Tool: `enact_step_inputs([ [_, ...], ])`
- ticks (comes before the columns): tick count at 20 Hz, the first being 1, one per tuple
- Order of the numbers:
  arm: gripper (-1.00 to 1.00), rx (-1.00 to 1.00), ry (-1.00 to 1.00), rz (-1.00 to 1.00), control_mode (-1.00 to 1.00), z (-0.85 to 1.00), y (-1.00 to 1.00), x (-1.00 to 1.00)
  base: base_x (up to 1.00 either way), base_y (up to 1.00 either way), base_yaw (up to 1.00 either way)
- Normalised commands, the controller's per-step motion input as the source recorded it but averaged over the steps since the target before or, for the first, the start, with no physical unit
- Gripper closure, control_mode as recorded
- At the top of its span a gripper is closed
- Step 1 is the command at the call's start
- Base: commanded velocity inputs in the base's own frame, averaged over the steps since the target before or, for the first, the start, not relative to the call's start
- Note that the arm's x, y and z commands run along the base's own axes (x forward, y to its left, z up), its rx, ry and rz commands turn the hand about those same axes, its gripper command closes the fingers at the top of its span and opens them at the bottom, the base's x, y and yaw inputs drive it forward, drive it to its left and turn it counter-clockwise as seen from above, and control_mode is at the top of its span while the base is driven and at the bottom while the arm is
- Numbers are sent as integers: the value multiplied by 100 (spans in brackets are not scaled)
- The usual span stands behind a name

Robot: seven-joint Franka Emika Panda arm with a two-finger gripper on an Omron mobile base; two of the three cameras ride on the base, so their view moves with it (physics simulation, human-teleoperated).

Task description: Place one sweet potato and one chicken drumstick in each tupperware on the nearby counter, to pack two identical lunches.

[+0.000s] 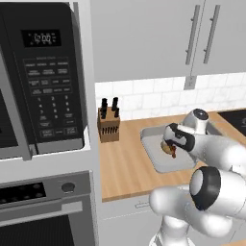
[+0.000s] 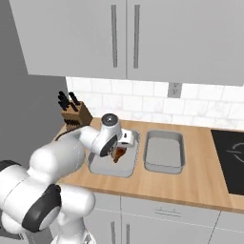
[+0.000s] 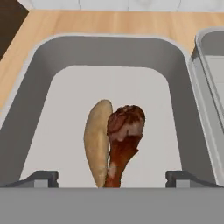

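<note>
– How does the chicken drumstick (image 3: 124,139) look?
– Dark reddish-brown, glossy – it lies in the left tupperware (image 3: 39,83) on the worktop (image 2: 200,178), touching the pale sweet potato (image 3: 97,140).
– And the hand (image 3: 112,177)?
– Spread wide above both, holding nothing.

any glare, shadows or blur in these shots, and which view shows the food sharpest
Hand view: sharpest, even flat light, the sweet potato and chicken drumstick crisp in the tupperware, with hardly any shadow under them. Left base view: soft, the food a small smudge beside the arm; microwave's small word labels unreadable. Right base view: slightly soft, no glare on the cooktop, faint shading under the cabinets.
</note>
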Motion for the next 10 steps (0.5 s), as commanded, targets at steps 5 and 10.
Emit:
enact_step_inputs([
  [5,-100,2,1,0,-100,75,7,-100,0,0,0],
  [10,-100,0,0,0,-100,81,45,-100,0,0,0],
])
